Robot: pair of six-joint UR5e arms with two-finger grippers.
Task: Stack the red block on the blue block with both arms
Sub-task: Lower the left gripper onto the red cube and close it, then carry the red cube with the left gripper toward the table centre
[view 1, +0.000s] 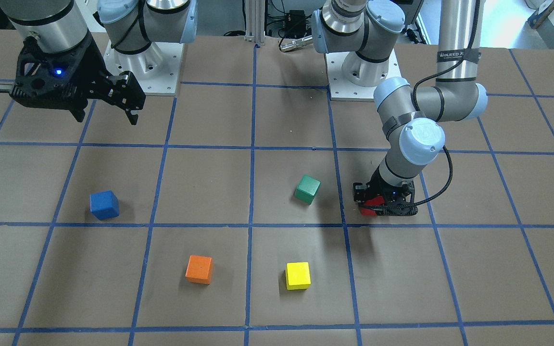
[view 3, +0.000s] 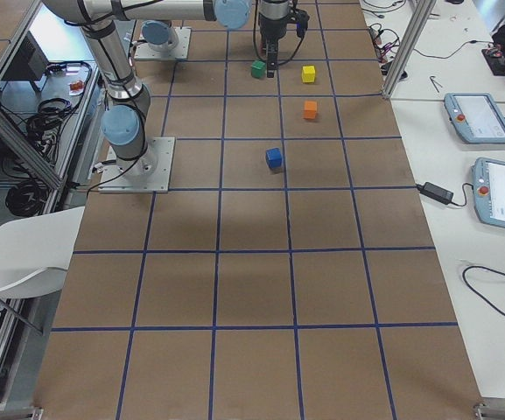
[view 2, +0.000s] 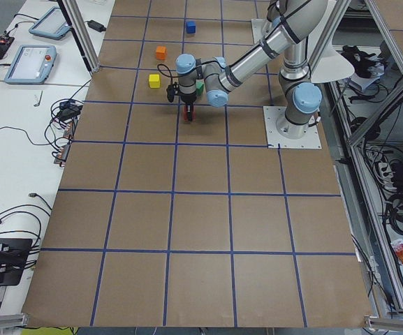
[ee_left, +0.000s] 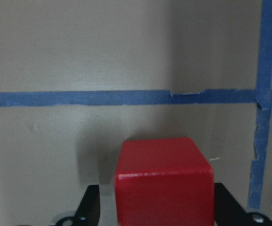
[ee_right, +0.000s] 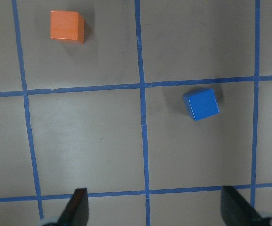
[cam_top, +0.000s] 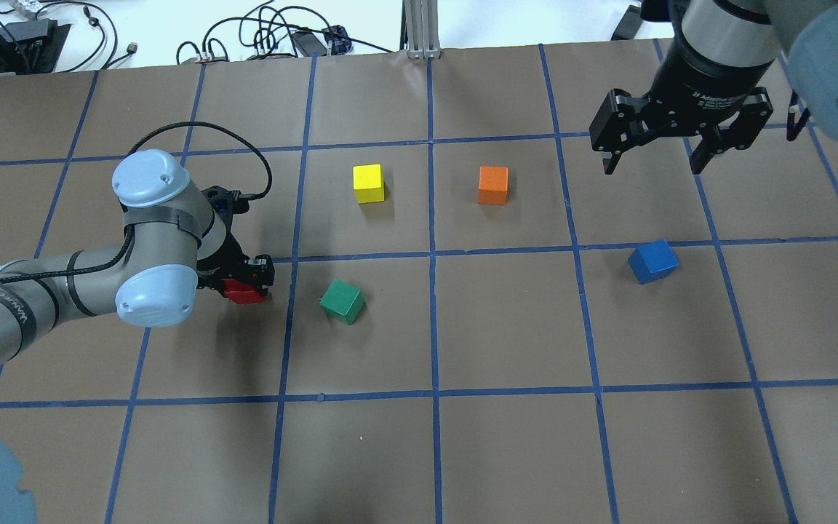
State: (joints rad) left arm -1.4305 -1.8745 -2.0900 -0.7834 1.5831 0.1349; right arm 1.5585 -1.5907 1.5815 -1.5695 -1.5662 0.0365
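Observation:
The red block (view 1: 366, 208) sits on the brown table between the fingers of my left gripper (view 1: 377, 209), which is lowered around it. In the left wrist view the red block (ee_left: 164, 181) fills the lower middle, with a small gap to the left finger (ee_left: 91, 207), so the gripper is open. The blue block (cam_top: 652, 261) lies far off on the table's other side; it also shows in the right wrist view (ee_right: 201, 104). My right gripper (cam_top: 650, 166) is open and empty, held high beyond the blue block.
A green cube (cam_top: 342, 300) lies tilted just right of the red block. A yellow cube (cam_top: 368, 183) and an orange cube (cam_top: 492, 185) sit farther out, between the arms. Blue tape lines grid the table (cam_top: 506, 320).

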